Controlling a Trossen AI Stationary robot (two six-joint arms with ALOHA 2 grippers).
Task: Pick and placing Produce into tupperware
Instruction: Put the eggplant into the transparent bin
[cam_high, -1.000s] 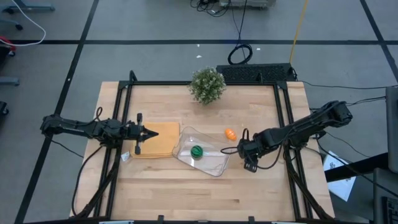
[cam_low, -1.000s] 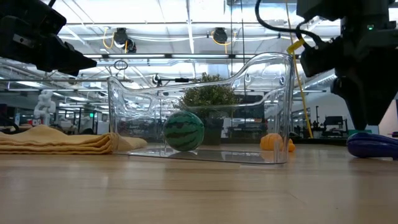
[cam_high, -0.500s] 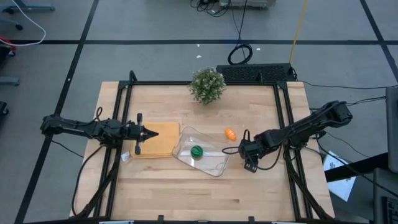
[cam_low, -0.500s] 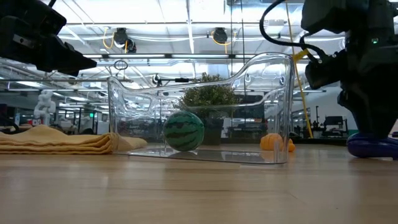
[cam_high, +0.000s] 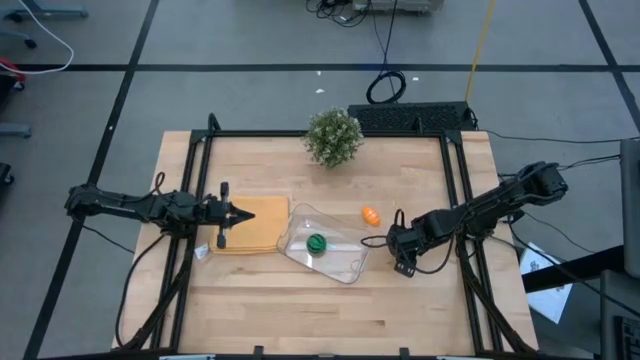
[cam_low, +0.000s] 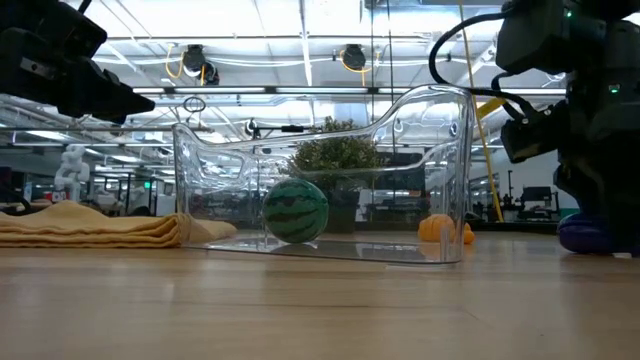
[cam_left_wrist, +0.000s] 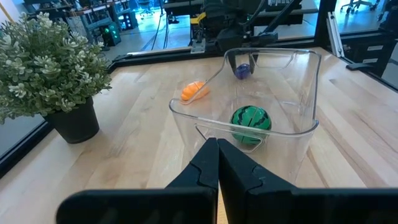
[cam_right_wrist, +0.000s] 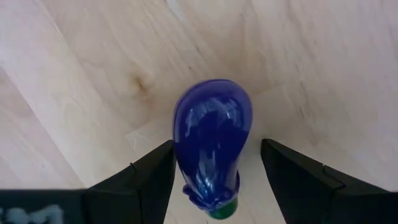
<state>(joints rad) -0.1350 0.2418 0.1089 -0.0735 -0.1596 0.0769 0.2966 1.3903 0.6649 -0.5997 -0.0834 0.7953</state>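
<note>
Eggplant (cam_right_wrist: 211, 143) on table at tupperware's (cam_high: 345, 262) 3 o'clock | right hand (cam_right_wrist: 211, 171) spread open astride it; step: grasp | next: close, lift, carry to tupperware | left hand (cam_left_wrist: 217, 163) closed, idle

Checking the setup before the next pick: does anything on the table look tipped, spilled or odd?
Nothing stands out. The tupperware sits flat with the green piece inside; the orange piece lies on the wood beside it, and the purple piece lies between the right hand's open fingers.
</note>
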